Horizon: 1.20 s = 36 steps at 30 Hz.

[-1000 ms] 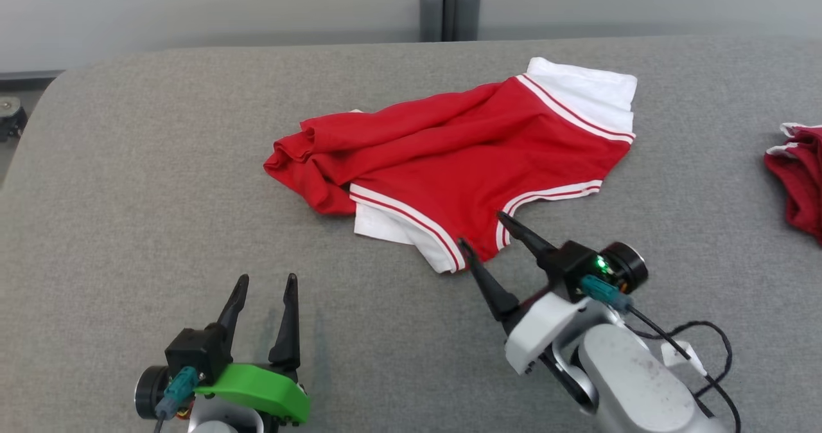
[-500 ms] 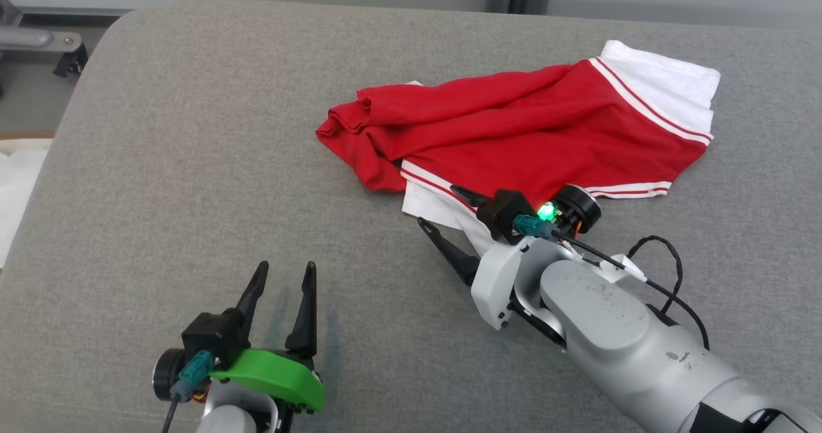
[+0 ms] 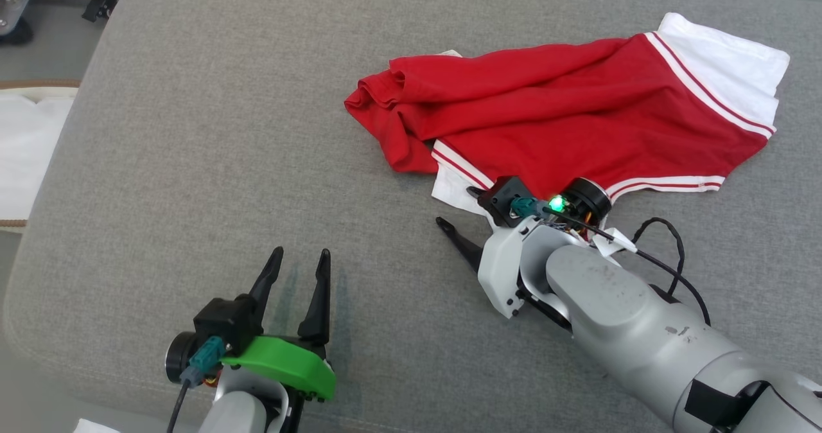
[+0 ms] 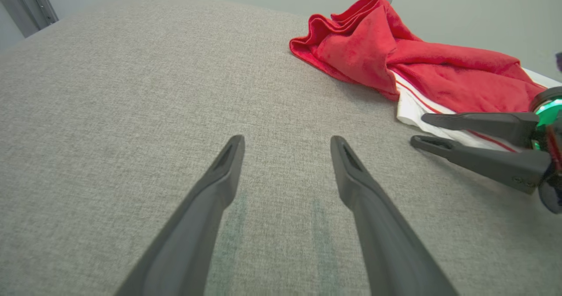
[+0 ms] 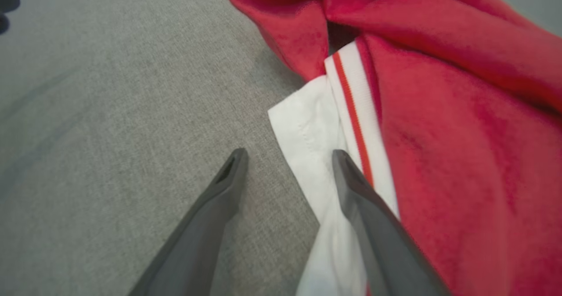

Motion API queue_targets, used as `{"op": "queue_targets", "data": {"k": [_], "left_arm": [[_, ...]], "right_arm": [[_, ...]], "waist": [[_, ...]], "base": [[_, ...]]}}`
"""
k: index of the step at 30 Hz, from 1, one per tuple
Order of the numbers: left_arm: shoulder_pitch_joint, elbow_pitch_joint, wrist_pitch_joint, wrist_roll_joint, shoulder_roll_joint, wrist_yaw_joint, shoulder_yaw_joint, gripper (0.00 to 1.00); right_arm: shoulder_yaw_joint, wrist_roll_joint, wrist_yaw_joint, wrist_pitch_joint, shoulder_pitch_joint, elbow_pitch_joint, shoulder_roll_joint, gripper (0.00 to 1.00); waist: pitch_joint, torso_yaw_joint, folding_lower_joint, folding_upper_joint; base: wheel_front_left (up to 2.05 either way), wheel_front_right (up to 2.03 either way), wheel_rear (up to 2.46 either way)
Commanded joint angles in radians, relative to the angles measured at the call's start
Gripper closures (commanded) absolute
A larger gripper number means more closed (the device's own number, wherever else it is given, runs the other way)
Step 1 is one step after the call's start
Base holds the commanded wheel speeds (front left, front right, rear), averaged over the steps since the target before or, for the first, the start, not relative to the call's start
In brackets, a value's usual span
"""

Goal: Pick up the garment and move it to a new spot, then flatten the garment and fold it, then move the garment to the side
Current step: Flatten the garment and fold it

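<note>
Head view, from the left: a white cloth [image 3: 29,150] lies beyond the edge of the grey padded table [image 3: 192,131]. The left gripper [image 3: 300,256] hovers over bare padding near the front edge, its jaws spread wide and holding nothing. Further right, the right gripper [image 3: 457,205] is also spread and empty, one finger over the table, the other above the white hem of the garment [image 3: 565,118], a rumpled red piece with white striped bands lying across the table's right half. Right wrist view has that hem's corner between the fingers; whether either touches the fabric I cannot tell.
</note>
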State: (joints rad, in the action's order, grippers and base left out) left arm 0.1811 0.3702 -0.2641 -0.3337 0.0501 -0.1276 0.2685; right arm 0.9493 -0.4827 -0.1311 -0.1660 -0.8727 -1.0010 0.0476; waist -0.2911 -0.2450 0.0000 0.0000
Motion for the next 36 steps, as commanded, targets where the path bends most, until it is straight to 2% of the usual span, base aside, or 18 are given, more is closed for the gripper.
{"op": "queue_targets", "data": {"k": [1, 2, 11, 18, 21, 27, 31, 36], "left_arm": [[0.022, 0.003, 0.000, -0.008, 0.002, -0.005, 0.002, 0.00], [0.022, 0.004, 0.000, -0.008, 0.002, -0.005, 0.002, 0.00], [0.013, 0.021, 0.000, -0.007, 0.002, -0.005, -0.015, 0.00], [-0.004, 0.010, 0.000, 0.006, 0.002, -0.005, -0.022, 0.00], [-0.015, 0.004, 0.000, 0.016, 0.002, -0.005, -0.027, 0.00], [-0.039, -0.001, 0.000, 0.036, 0.002, -0.005, -0.041, 0.00], [-0.057, -0.003, 0.000, 0.045, 0.002, -0.005, -0.051, 0.00], [-0.074, -0.008, 0.000, 0.046, 0.002, -0.005, -0.043, 0.00]], "right_arm": [[0.015, -0.012, 0.001, 0.013, 0.007, -0.017, 0.007, 0.80], [0.022, -0.011, 0.001, 0.017, 0.005, -0.025, 0.007, 1.00], [0.001, 0.011, 0.002, -0.041, -0.022, -0.120, 0.013, 1.00], [-0.072, 0.015, 0.001, -0.098, -0.042, -0.074, 0.005, 1.00], [-0.169, 0.042, 0.001, -0.099, -0.055, 0.021, 0.006, 1.00], [-0.409, 0.157, 0.001, -0.099, 0.047, 0.315, 0.042, 1.00], [-0.489, 0.208, 0.001, -0.100, 0.086, 0.444, 0.072, 1.00], [-0.517, 0.227, 0.001, -0.100, 0.043, 0.510, 0.128, 1.00]], "waist": [[-0.007, -0.005, 0.0000, 0.0000], [-0.008, -0.004, 0.0000, 0.0000], [0.006, 0.014, 0.0000, 0.0000], [0.042, 0.036, 0.0000, 0.0000], [0.065, 0.053, 0.0000, 0.0000], [0.124, 0.101, 0.0000, 0.0000], [0.156, 0.138, 0.0000, 0.0000], [0.186, 0.172, 0.0000, 0.0000]], "base": [[0.00, 0.00, 0.00], [0.00, 0.00, 0.00], [0.00, 0.00, 0.00], [0.00, 0.00, 0.00], [0.00, 0.00, 0.00], [0.00, 0.00, 0.00], [0.00, 0.00, 0.00], [0.00, 0.00, 0.00]]}}
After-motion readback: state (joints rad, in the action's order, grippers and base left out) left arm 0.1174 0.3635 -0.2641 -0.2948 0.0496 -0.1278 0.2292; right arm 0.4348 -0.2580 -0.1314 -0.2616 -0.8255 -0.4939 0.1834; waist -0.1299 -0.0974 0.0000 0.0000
